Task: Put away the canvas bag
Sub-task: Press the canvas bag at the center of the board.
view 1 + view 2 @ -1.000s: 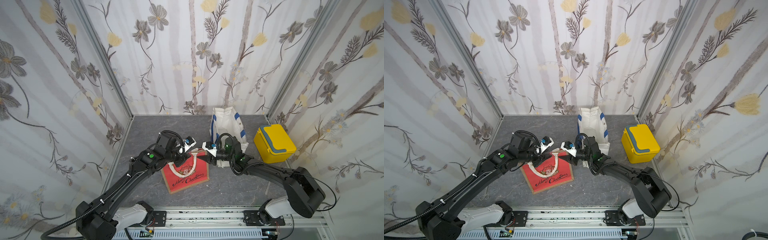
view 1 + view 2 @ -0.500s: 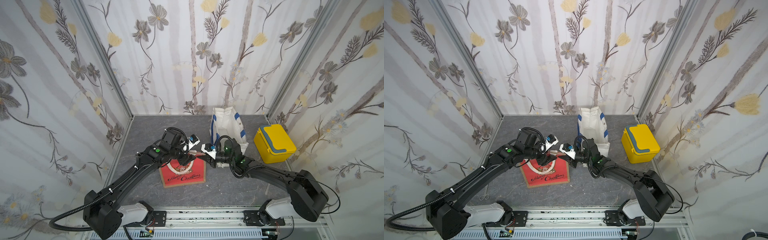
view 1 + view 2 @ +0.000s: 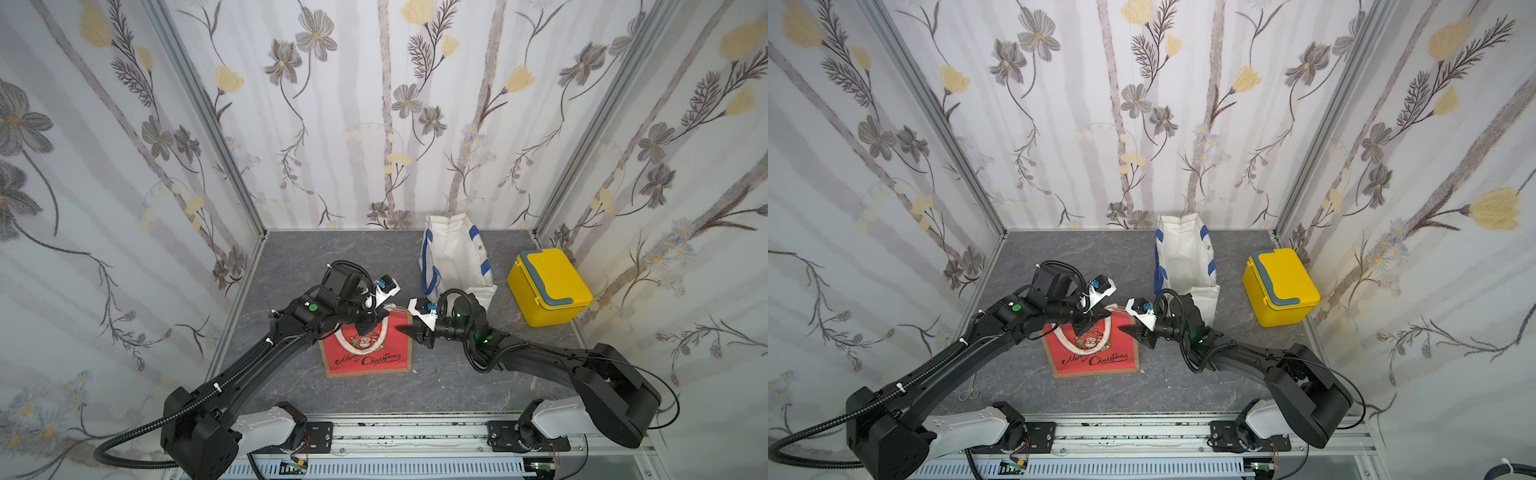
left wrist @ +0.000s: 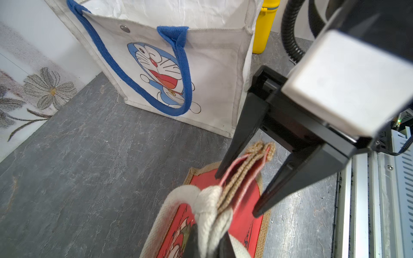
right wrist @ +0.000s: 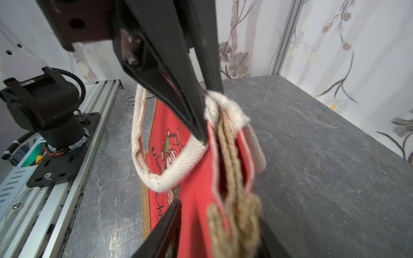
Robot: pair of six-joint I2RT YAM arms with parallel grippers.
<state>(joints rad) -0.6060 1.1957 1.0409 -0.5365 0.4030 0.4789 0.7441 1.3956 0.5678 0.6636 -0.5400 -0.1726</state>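
I count two bags on the bench (image 3: 311, 257). One is the red canvas bag (image 3: 368, 353) with Christmas lettering. The other is a white tote (image 3: 455, 262) with blue straps, standing upright and open-mouthed near the back wall. One yellow box (image 3: 548, 291) with its lid closed sits on the tote's right, a little apart from it. One small pair of scissors (image 3: 970, 390) lies near the front rail beside my left arm.

The red canvas bag is between my two arms, in front of the tote. Its bottom edge rests on the bench and its top edge is raised. My left gripper (image 3: 372, 320) is clenched on its two cream handles (image 4: 209, 214), bunched together between the fingers. My right gripper (image 4: 238, 194) is released. Its two fingers stand apart on either side of the bag's woven top rim, one close against the red face and the other clear of it. Only my left gripper holds the bag.
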